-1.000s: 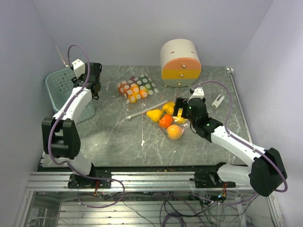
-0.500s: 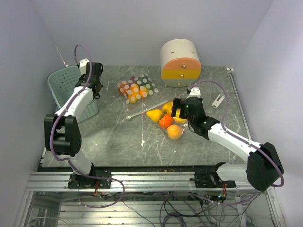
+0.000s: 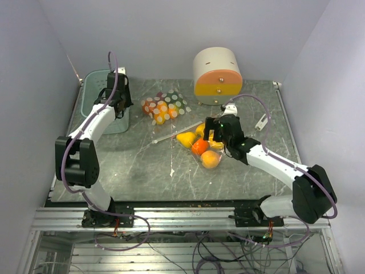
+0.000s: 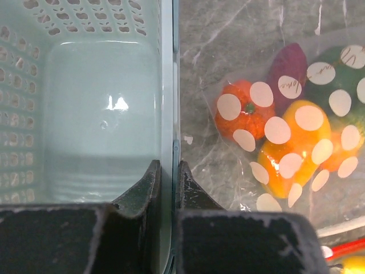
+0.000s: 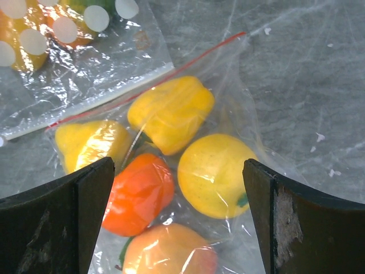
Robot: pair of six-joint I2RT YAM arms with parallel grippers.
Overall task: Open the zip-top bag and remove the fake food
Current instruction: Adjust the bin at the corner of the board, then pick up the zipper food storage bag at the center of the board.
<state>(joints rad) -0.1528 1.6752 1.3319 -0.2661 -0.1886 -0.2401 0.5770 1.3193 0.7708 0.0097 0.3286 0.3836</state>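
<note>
The clear zip-top bag (image 3: 198, 144) lies mid-table with its red-lined seal (image 5: 148, 83) on the far side. Inside it the fake food shows as two yellow peppers (image 5: 171, 111), a lemon (image 5: 215, 174), a red-orange piece (image 5: 140, 194) and an orange one (image 5: 171, 251). My right gripper (image 5: 178, 171) hangs open just above these fruits, one finger on each side; in the top view the right gripper (image 3: 218, 134) covers the bag's right edge. My left gripper (image 4: 167, 165) is shut on the right wall of the teal basket (image 4: 166, 85) at the back left.
A second bag with white polka dots (image 3: 164, 106) holds more plastic fruit, just right of the basket (image 3: 97, 91). The cream-and-orange round container (image 3: 217, 74) stands at the back. A small white object (image 3: 262, 121) lies near the right edge.
My left gripper has closed on the basket wall, and the basket has swung from tilted at the left edge to flat, further back and right. The right gripper slid slightly left over the bag.
</note>
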